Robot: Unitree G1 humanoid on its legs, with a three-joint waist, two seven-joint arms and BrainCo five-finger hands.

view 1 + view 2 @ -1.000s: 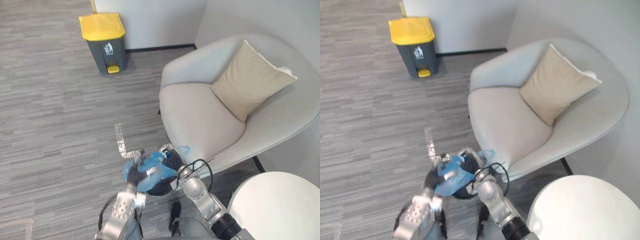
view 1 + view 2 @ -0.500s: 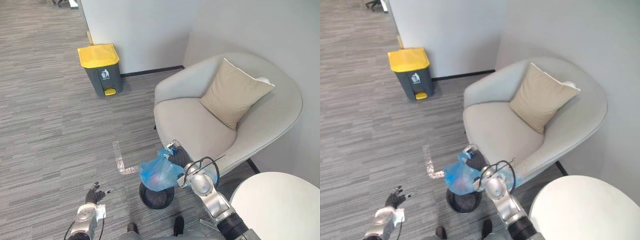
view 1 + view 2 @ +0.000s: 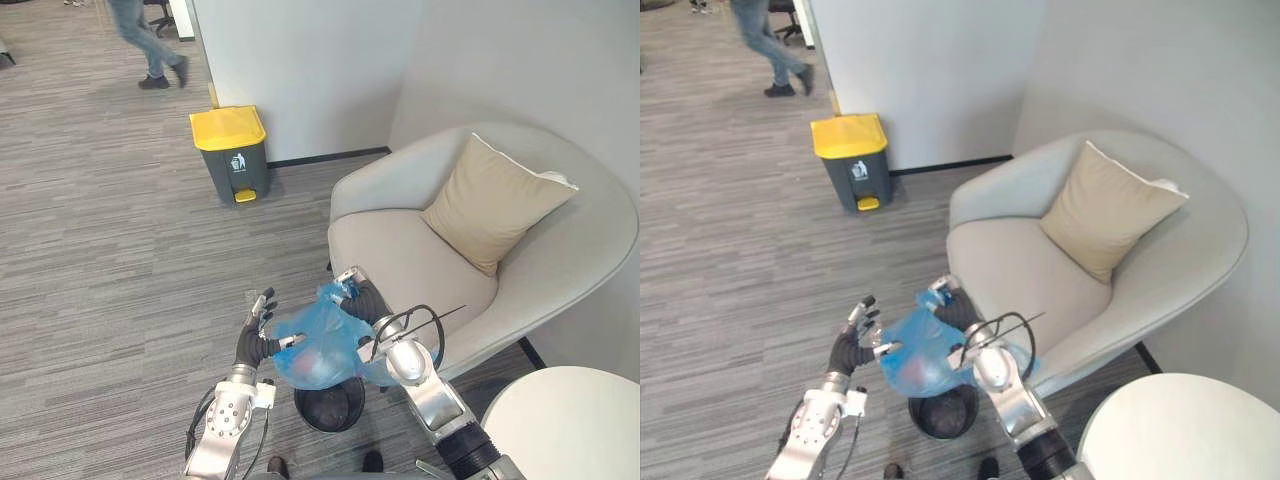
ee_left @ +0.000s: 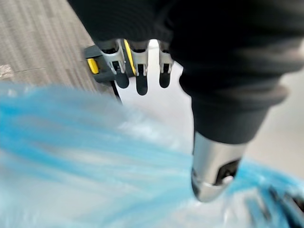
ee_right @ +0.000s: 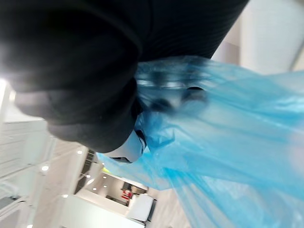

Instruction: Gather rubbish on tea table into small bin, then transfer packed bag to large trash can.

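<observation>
Right hand (image 3: 362,298) clutches blue bag (image 3: 320,352) — left hand (image 3: 254,338) splayed alongside.

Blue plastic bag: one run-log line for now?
blue plastic bag: held above small black bin | right hand: gripping bag top | left hand: open beside bag

A beige cushion (image 3: 497,200) is leaning against the back of a pale armchair (image 3: 400,255) sitting by the wall (image 3: 300,70). A person's legs (image 3: 140,40) are striding across the grey floor (image 3: 90,250).
</observation>
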